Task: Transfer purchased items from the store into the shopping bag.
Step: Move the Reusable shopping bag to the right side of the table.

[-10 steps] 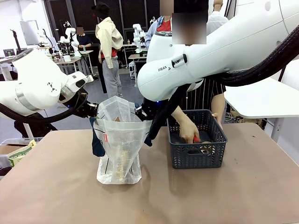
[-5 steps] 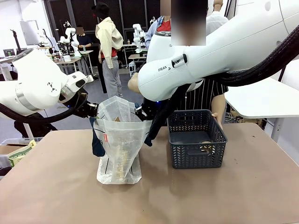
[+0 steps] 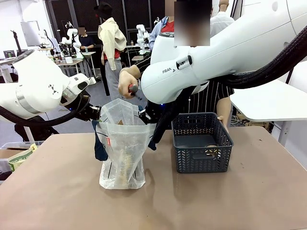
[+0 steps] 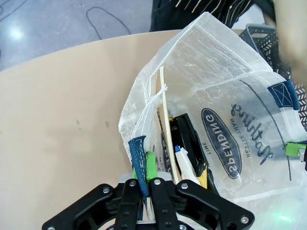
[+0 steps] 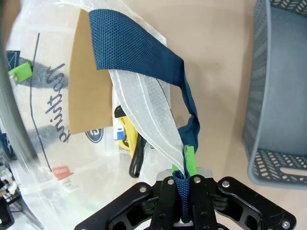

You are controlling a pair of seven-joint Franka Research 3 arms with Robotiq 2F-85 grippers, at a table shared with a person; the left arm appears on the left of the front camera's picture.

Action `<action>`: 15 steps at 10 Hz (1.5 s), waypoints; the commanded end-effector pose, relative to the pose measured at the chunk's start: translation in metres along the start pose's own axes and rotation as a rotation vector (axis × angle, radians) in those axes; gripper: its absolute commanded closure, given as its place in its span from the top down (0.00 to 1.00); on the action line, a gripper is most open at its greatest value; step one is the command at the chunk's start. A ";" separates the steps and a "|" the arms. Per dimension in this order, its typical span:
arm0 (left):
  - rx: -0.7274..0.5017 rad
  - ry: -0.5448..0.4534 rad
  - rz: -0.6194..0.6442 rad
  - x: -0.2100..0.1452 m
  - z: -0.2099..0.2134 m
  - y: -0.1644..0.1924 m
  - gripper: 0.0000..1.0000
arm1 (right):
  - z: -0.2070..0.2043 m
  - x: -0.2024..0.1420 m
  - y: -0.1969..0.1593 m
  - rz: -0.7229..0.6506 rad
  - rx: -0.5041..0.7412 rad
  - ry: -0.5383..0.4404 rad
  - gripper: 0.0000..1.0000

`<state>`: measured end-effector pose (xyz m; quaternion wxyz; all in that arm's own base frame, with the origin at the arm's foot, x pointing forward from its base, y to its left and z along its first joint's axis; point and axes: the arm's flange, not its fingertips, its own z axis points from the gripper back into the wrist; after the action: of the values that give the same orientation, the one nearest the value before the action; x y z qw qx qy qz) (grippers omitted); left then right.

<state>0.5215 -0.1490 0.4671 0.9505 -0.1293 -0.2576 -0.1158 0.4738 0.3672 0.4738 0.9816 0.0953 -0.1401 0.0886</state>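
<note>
Two sets of fingers held the translucent whitish plastic shopping bag (image 3: pixel 122 153) open: left fingers (image 4: pixel 159 191) and right fingers (image 5: pixel 199 191) each clenched on a dark navy strap handle (image 5: pixel 134 52). Above and between them, the person's hand (image 3: pixel 127 80) carried a small red-and-dark item (image 3: pixel 133 89) over the mouth, likely to drop straight down. Beside the right fingers stood the dark grey lattice plastic basket (image 3: pixel 201 165).

On table (image 3: pixel 249 201) — shopping bag (image 3: pixel 122 148) left of basket (image 3: pixel 201 162), purchased items (image 4: pixel 188 143) inside bag.
</note>
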 end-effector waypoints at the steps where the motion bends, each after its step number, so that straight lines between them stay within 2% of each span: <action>1: 0.002 -0.002 0.001 -0.002 0.003 0.001 0.00 | 0.000 -0.001 0.000 -0.002 0.006 0.004 0.00; 15: 0.002 -0.002 0.001 -0.002 0.003 0.001 0.00 | 0.000 -0.001 0.000 -0.002 0.006 0.004 0.00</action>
<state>0.5215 -0.1490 0.4671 0.9505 -0.1293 -0.2577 -0.1158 0.4738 0.3672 0.4739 0.9815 0.0953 -0.1401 0.0886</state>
